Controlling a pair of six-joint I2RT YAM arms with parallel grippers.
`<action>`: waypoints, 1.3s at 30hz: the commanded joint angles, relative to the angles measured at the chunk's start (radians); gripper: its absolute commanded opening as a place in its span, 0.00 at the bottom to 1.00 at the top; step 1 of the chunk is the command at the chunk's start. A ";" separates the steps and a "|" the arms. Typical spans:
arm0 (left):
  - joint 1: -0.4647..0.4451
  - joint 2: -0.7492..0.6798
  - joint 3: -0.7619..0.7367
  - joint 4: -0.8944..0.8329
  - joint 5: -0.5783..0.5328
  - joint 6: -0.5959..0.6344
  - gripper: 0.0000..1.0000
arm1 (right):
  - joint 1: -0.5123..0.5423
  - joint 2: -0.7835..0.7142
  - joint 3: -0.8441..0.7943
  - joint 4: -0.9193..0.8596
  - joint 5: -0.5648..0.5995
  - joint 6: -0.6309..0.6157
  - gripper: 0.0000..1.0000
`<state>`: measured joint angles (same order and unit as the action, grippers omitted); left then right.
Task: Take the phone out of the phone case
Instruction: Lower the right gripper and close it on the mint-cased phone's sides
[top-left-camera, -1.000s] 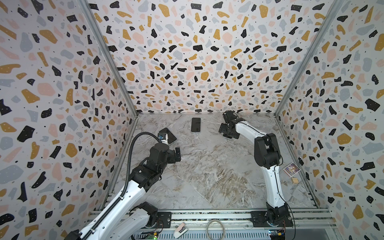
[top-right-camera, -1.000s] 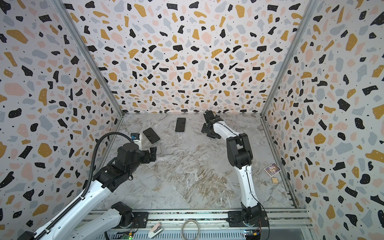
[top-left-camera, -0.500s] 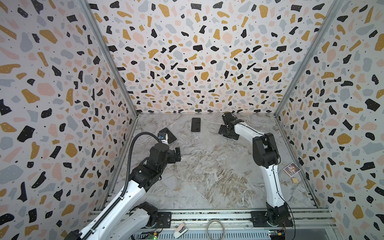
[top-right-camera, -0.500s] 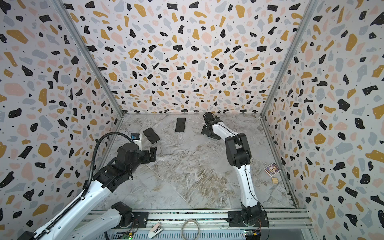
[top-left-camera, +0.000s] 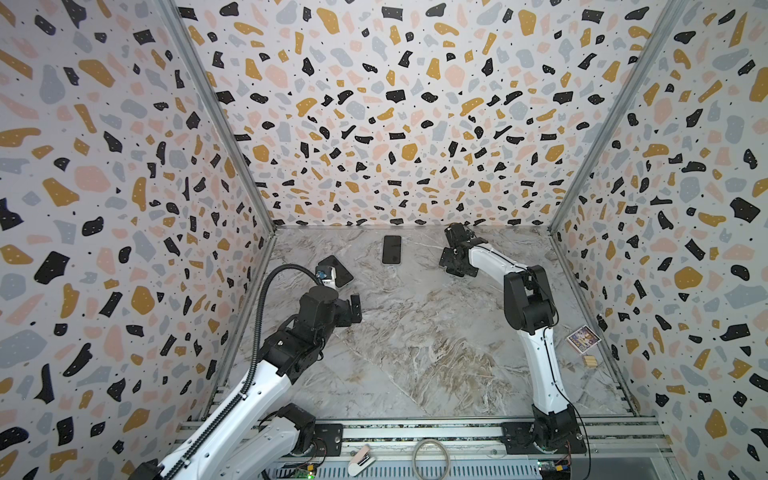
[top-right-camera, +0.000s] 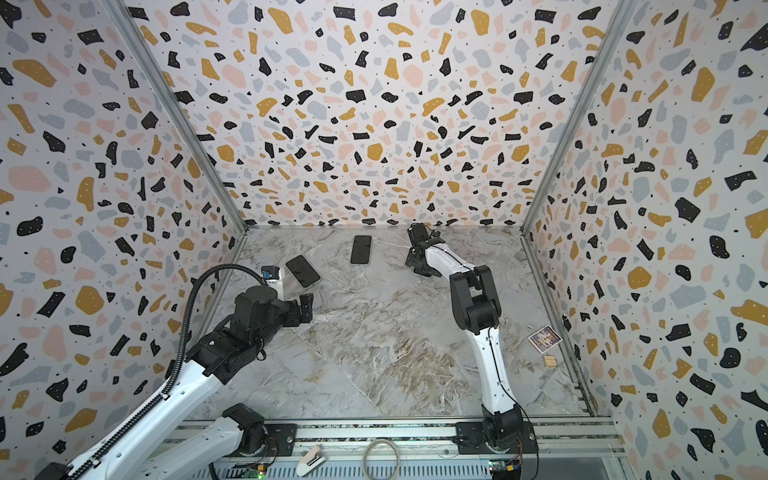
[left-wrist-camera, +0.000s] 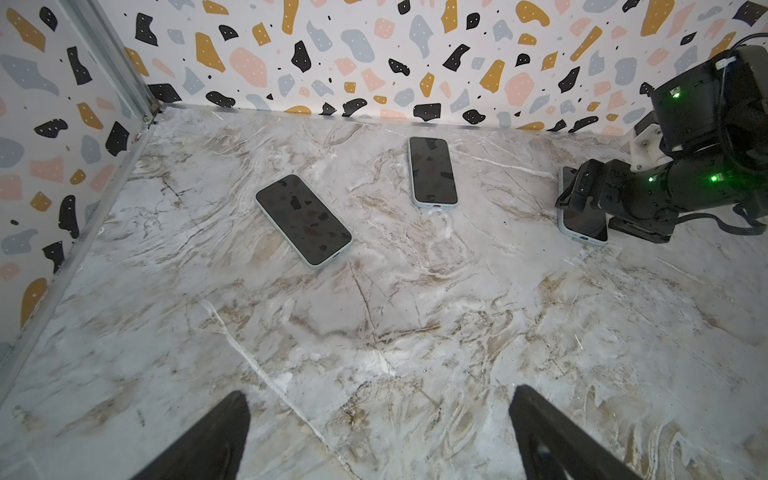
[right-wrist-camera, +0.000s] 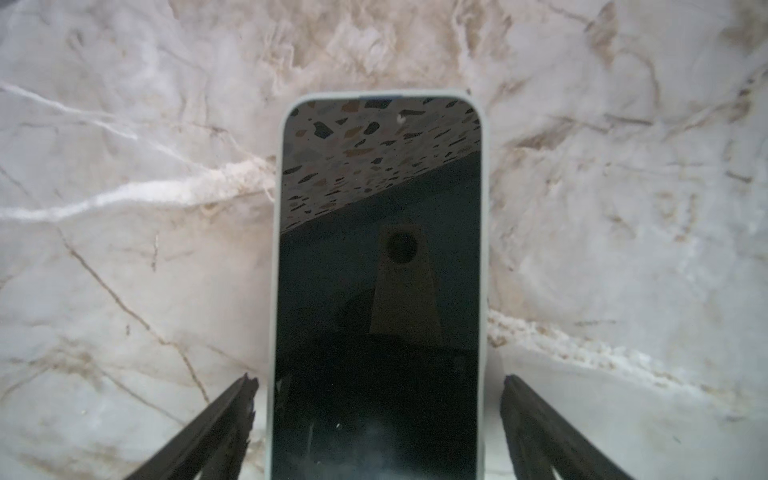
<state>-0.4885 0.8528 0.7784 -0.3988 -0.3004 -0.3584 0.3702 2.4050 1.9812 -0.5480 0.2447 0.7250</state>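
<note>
A dark-screened phone (right-wrist-camera: 380, 270) in a pale phone case (right-wrist-camera: 276, 249) lies flat on the marble floor at the back right. My right gripper (right-wrist-camera: 379, 380) is open and straddles the phone's lower end, with a gap showing on each side. From the left wrist view the right gripper (left-wrist-camera: 582, 195) covers part of that phone (left-wrist-camera: 584, 226). In both top views this phone is hidden under the right gripper (top-left-camera: 455, 264) (top-right-camera: 420, 262). My left gripper (left-wrist-camera: 380, 392) is open over bare floor at the left (top-left-camera: 355, 307) (top-right-camera: 306, 307).
Two more cased phones lie on the floor, one at the back middle (top-left-camera: 392, 249) (left-wrist-camera: 432, 170) and one at the back left (top-right-camera: 302, 271) (left-wrist-camera: 303, 220). A picture card (top-left-camera: 584, 338) and a small wooden block (top-left-camera: 590, 360) sit by the right wall. Patterned walls enclose three sides.
The right arm's elbow has shifted slightly to the left while its gripper stays over the phone at the back. The left arm has not moved.
</note>
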 joint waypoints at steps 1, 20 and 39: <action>-0.005 -0.007 -0.011 0.018 -0.012 0.012 1.00 | -0.011 0.044 0.022 -0.039 -0.029 -0.004 0.92; -0.005 -0.002 -0.012 0.019 -0.002 0.015 1.00 | 0.001 0.000 -0.018 -0.024 -0.045 -0.018 0.74; -0.005 0.111 -0.048 0.328 0.450 -0.258 1.00 | -0.004 -0.263 -0.372 0.228 -0.038 -0.115 0.47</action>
<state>-0.4885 0.9356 0.7368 -0.2272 -0.0299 -0.4976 0.3641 2.2280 1.6749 -0.3679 0.2131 0.6445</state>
